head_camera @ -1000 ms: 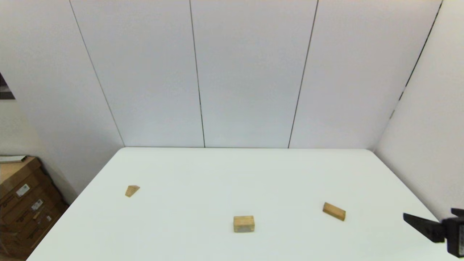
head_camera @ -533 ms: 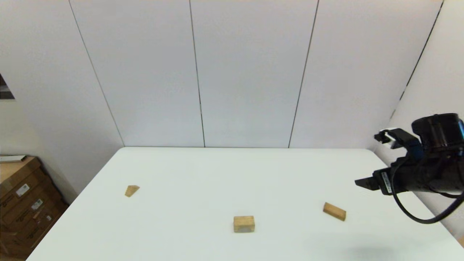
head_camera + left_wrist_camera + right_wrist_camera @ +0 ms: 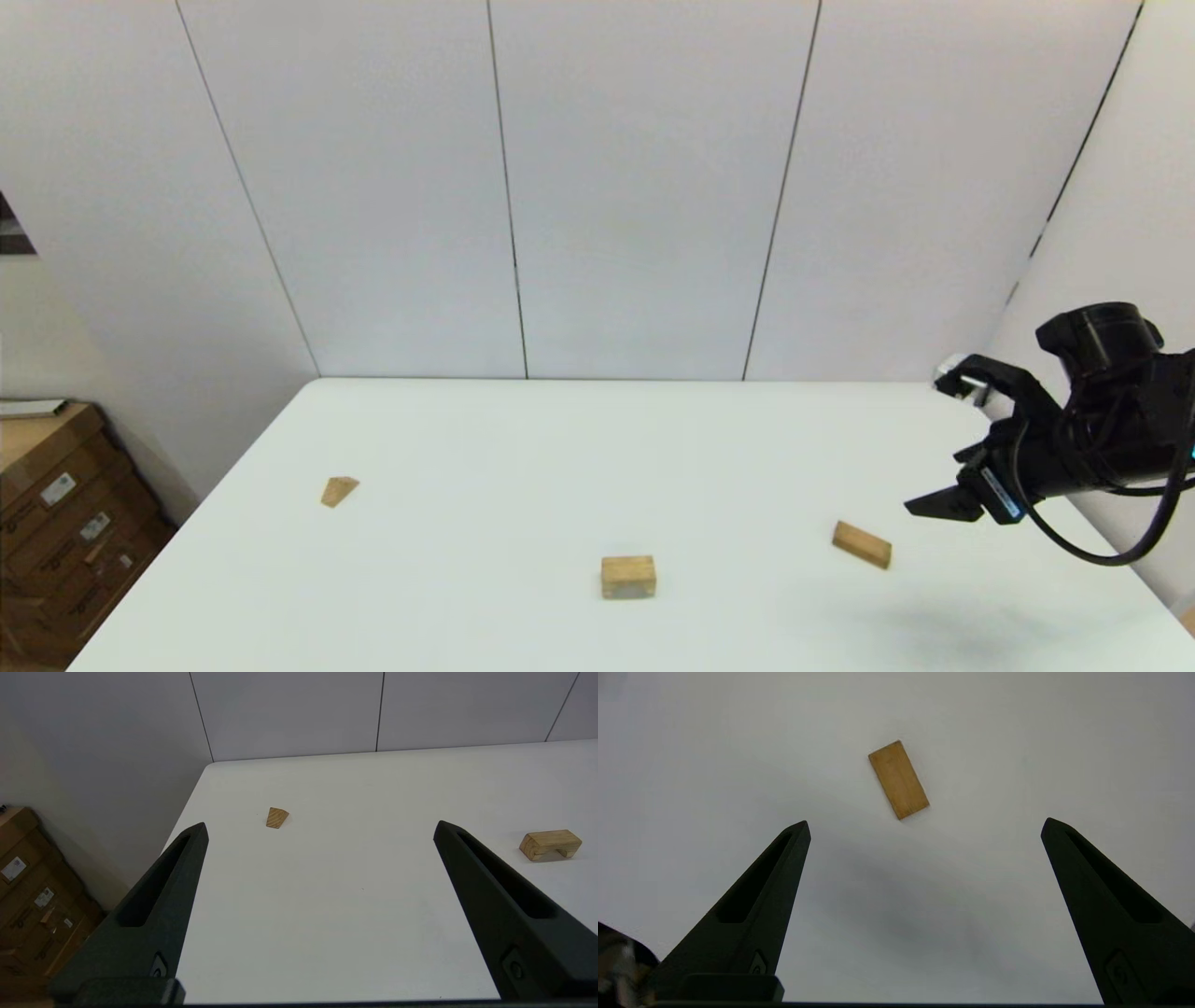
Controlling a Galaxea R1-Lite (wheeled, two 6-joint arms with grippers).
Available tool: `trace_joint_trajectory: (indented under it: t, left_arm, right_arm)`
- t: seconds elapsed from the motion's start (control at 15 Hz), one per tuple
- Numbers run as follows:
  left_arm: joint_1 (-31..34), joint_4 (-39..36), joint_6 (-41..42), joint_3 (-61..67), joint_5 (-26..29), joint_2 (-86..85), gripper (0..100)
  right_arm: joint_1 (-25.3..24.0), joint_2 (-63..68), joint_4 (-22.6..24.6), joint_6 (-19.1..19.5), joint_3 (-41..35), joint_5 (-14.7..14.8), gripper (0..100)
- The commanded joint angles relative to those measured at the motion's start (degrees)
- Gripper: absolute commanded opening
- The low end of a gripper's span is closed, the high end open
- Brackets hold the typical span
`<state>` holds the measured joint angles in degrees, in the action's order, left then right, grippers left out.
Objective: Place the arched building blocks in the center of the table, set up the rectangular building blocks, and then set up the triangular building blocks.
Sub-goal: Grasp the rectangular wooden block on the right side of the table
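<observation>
right gripper (image 3: 934, 507), fingers spread wide, hangs above the slab (image 3: 861, 544), likely lining up a grasp. left gripper (image 3: 320, 833) waits parked and open.

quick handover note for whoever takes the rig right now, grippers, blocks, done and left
Right gripper: open, empty, raised above the table on its right side, the rectangular block lying flat just ahead of it.
Left gripper: open, empty, parked off the head view, looking over the table's left part.
Arched block: near the front middle of the table, resting on its legs with the hollow facing down.
Triangular block: lying far left.
Done: nothing stacked; all three blocks sit apart.
Left: arched block to centre if needed, then set up the rectangular block, then the triangular one.
</observation>
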<state>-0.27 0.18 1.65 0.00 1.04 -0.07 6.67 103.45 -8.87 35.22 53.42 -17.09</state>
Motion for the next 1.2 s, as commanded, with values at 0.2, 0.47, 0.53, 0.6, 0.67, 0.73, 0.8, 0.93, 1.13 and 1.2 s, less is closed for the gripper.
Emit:
trace_joint_trajectory:
  t: [0.2, 0.47, 0.53, 0.6, 0.67, 0.73, 0.8, 0.93, 1.13, 1.2]
  left_arm:
    - [0.0, -0.01, 0.02, 0.0, 0.02, 0.07, 100]
    - [0.0, -0.01, 0.02, 0.0, 0.02, 0.07, 100]
    - [0.0, -0.01, 0.02, 0.0, 0.02, 0.07, 100]
    - [0.0, -0.01, 0.02, 0.0, 0.02, 0.07, 100]
    - [0.0, -0.01, 0.02, 0.0, 0.02, 0.07, 100]
    - [0.0, -0.01, 0.02, 0.0, 0.02, 0.07, 100]
    - [0.0, -0.01, 0.02, 0.0, 0.02, 0.07, 100]
    - [0.0, -0.01, -0.06, 0.0, 0.02, 0.07, 100]
    - [0.0, -0.01, 0.02, 0.0, 0.02, 0.07, 100]
    - [0.0, -0.01, 0.02, 0.0, 0.02, 0.07, 100]
  right_arm:
    - [0.89, 2.72, -0.88, 15.67, 0.28, 4.26, 100]
    - [-0.16, 7.82, -3.96, 22.26, 2.13, 4.96, 100]
    - [-1.39, 8.52, -5.36, 22.0, 3.09, 4.96, 100]
    - [-2.1, 9.14, -6.42, 21.91, 3.89, 4.96, 100]
    - [-2.89, 9.75, -7.21, 21.82, 4.32, 4.96, 100]
    - [-3.77, 10.81, -7.65, 21.65, 4.5, 4.87, 100]
    - [-4.56, 11.78, -7.56, 21.38, 4.5, 4.96, 100]
    - [-5.61, 13.45, -7.82, 21.03, 6.08, 4.87, 100]
    - [-6.4, 16.17, -7.91, 19.8, 7.49, 4.87, 100]
    - [-6.67, 16.7, -7.91, 19.8, 7.66, 4.87, 100]
